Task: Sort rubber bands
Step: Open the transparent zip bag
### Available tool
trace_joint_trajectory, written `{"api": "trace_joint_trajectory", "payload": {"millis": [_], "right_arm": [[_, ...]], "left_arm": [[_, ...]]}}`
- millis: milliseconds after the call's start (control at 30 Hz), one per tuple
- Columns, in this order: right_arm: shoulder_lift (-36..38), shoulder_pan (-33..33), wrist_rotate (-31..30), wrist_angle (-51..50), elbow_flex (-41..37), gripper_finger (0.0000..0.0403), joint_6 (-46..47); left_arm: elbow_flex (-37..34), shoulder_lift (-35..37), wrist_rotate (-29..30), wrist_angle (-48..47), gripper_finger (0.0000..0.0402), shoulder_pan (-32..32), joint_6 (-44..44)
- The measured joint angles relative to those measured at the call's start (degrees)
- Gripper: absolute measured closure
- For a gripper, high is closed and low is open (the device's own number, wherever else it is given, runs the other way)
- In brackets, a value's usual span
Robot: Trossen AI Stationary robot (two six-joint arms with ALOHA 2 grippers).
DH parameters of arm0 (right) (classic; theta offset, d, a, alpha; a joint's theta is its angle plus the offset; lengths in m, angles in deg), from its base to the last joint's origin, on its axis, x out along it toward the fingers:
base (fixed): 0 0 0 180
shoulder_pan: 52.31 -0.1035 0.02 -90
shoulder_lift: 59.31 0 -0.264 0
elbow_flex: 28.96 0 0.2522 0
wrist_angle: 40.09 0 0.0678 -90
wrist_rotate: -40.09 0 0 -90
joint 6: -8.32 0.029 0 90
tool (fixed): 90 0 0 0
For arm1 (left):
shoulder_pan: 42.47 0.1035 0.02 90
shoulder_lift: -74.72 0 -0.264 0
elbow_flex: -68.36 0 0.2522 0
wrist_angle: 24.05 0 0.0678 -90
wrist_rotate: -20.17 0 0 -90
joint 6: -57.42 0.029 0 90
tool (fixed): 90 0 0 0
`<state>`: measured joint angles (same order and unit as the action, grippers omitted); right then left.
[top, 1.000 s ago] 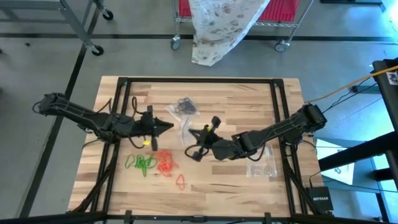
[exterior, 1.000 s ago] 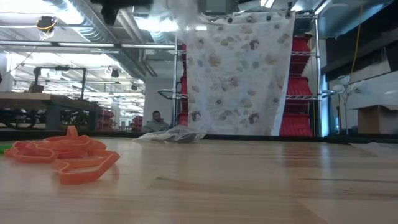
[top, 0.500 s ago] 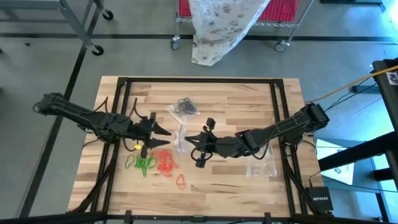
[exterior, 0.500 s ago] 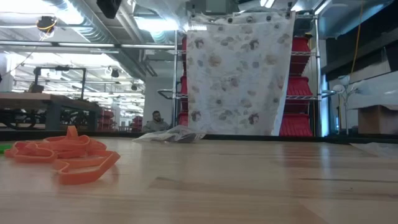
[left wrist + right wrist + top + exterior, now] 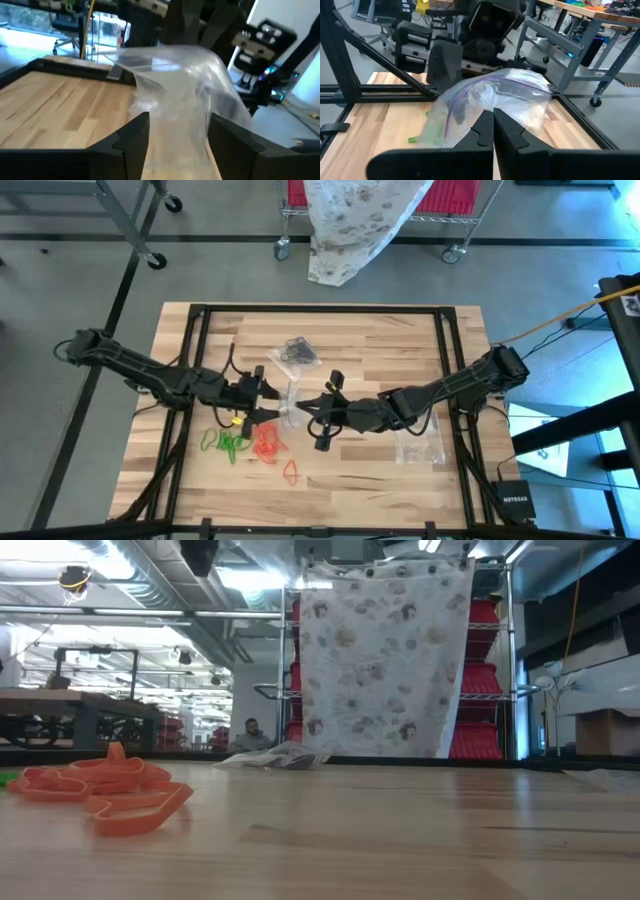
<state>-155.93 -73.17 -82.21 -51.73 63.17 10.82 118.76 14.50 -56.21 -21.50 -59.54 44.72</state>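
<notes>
A clear plastic bag [image 5: 289,394] hangs above the table's middle, and my right gripper [image 5: 303,407] is shut on it. My left gripper [image 5: 262,396] is open. Its two fingers stand on either side of the bag's other end [image 5: 175,105]. Loose rubber bands lie on the wood near the front left: a green heap [image 5: 228,443], an orange-red heap [image 5: 266,442] and one orange-red loop [image 5: 291,471]. The orange-red ones show close up in the low view [image 5: 105,790]. Black bands sit in a second clear bag [image 5: 297,350] at the far middle. My right gripper pinches the bag's near edge [image 5: 495,106] between its two shut fingers, coming about level from the table's right. The bag bulges out beyond the fingertips, held up off the wood. My left gripper: whether its fingers [image 5: 134,134] touch the bag, I cannot tell.
A third clear bag [image 5: 420,446] lies flat on the table at the right. The black frame rails [image 5: 190,360] run along the table's left, right and far sides. Behind the table stands a wire cart draped with patterned cloth [image 5: 350,220].
My left gripper has opened partway and moved toward the table's right, up to the bag, so that its fingers now flank the bag's end. My right gripper has stayed shut on the bag and turned a little.
</notes>
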Motion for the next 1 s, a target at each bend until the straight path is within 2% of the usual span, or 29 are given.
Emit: {"api": "trace_joint_trajectory", "payload": {"millis": [100, 200, 267, 367, 400, 500, 600, 700, 1000], "right_arm": [[0.00, 0.00, 0.48, -0.16, 0.00, 0.0403, 0.03], [0.00, 0.00, 0.36, -0.08, 0.00, 0.0403, 0.09], [0.00, 0.02, -0.06, 0.13, 0.00, 0.0403, 0.18], [-0.87, 0.51, -0.49, 1.97, 0.02, 0.0403, 1.10], [-1.33, 0.74, -0.78, 2.26, 0.04, 0.0403, 1.89], [-3.34, 1.49, -4.09, 2.19, 0.02, 0.0403, 4.75], [-4.50, 1.55, -11.27, 1.44, 0.00, 0.0403, 8.21], [-4.55, 1.44, -17.06, -1.87, 0.00, 0.0403, 11.98], [-4.15, -1.17, -18.14, -13.61, 0.00, 0.0403, 21.13]], "left_arm": [[0.00, -1.45, 0.85, 4.09, 0.0220, 0.03, 1.19], [0.00, -1.86, 1.53, 6.46, 0.0246, 0.01, 2.27], [0.01, -1.86, 4.78, 7.07, 0.0284, 0.09, 2.22], [0.00, -1.87, 8.83, 6.92, 0.0372, 0.56, 2.52], [0.02, -2.06, 10.00, 7.02, 0.0386, 0.78, 2.66], [0.01, -2.26, 16.68, 4.79, 0.0398, 1.25, 2.21], [0.00, -2.25, 24.45, 1.51, 0.0401, 1.26, 2.02], [0.02, -2.15, 28.58, -2.43, 0.0401, 1.23, 1.14], [0.00, 0.43, 34.32, -18.73, 0.0401, 3.03, -5.30]]}}
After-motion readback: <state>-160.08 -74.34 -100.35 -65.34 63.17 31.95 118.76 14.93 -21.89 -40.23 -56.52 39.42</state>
